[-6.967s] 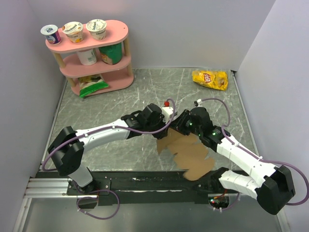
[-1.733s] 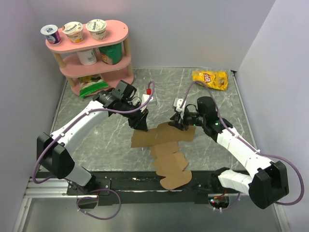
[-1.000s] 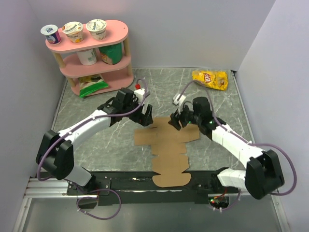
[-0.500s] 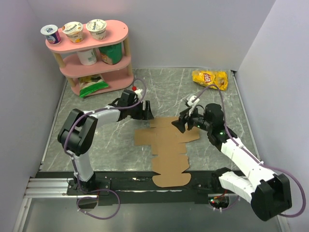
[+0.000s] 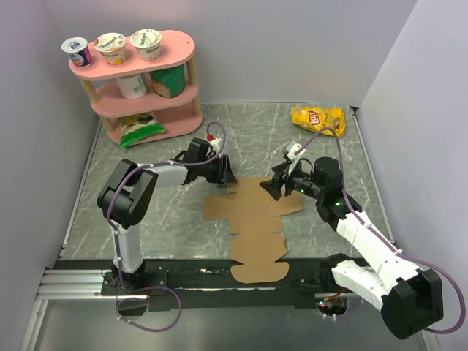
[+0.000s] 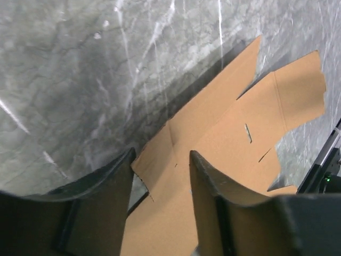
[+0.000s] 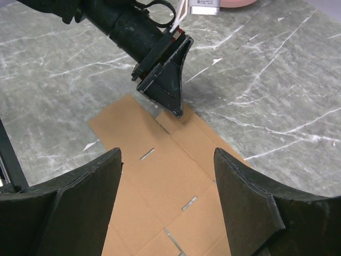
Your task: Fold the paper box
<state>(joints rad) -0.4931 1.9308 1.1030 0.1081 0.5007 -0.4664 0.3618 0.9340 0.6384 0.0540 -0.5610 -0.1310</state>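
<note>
The paper box (image 5: 252,219) is a flat brown die-cut sheet lying on the grey marble table, its rounded flap toward the arms' bases. My left gripper (image 5: 228,179) is low at the sheet's far edge. In the left wrist view its jaws (image 6: 161,154) stand apart, with a corner of the far flap (image 6: 160,160) between them; it is open. The right wrist view shows that gripper (image 7: 178,111) tip-down on the sheet's edge (image 7: 160,181). My right gripper (image 5: 269,190) hovers open over the sheet's right part, nothing between its fingers (image 7: 90,197).
A pink three-tier shelf (image 5: 146,88) with yogurt cups and packets stands at the far left. A yellow chip bag (image 5: 318,119) lies at the far right. Walls close in both sides, and a black rail (image 5: 219,281) runs along the near edge.
My left arm has dropped lower and stretched toward the sheet's far edge, and its jaws have opened wider around the flap corner. The right gripper rose a little. The sheet has come down flat.
</note>
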